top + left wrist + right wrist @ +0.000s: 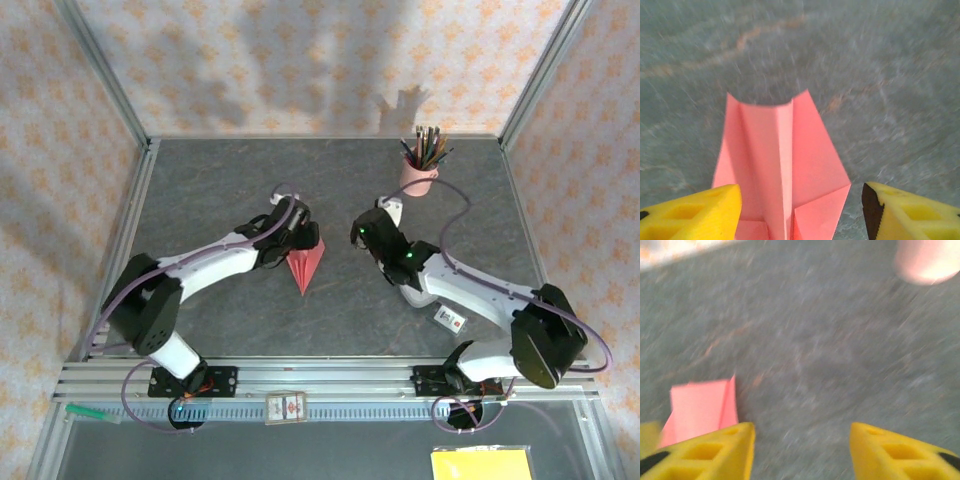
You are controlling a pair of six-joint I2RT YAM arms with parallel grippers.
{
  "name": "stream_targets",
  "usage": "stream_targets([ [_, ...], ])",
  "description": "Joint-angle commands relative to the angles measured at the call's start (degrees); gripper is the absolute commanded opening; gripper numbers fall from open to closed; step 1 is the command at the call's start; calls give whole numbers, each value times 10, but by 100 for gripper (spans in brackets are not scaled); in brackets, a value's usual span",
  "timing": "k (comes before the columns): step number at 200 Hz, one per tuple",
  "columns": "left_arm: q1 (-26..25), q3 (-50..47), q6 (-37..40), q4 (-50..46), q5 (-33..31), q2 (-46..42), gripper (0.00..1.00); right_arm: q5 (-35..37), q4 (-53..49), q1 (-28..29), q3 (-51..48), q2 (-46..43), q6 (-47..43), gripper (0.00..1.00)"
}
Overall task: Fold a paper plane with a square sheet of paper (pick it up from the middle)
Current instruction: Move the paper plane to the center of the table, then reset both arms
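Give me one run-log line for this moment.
plane: folded, lying on table | left gripper: open, straddling plane | right gripper: open, beside plane

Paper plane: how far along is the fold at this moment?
Done: the paper plane lies on the table as a narrow pointed dart with a centre crease. In hand: nothing is gripped; the left gripper hovers open astride it, and the right gripper is open over bare table beside it. Remaining: probably little, perhaps a last crease press or pulling the arms clear.
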Motion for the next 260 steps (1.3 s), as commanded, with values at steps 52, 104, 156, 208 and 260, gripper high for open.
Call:
stream_targets([
  [52, 122, -177, 105, 153, -277, -269, 99, 265, 162, -168, -111, -41, -126, 100],
  [104, 283, -376, 171, 441, -183, -267, 99, 130, 524, -273, -283, 47, -247, 100],
  [156, 330, -441, 207, 585, -111, -213, 99, -22, 617, -343, -296, 58, -261, 99],
  [208, 370, -474, 204, 727, -55, -160, 99, -75, 879, -382, -392, 124, -272, 99],
  [260, 382, -439, 235, 737, -17, -110, 99, -79, 830, -382, -379, 109, -273, 100],
])
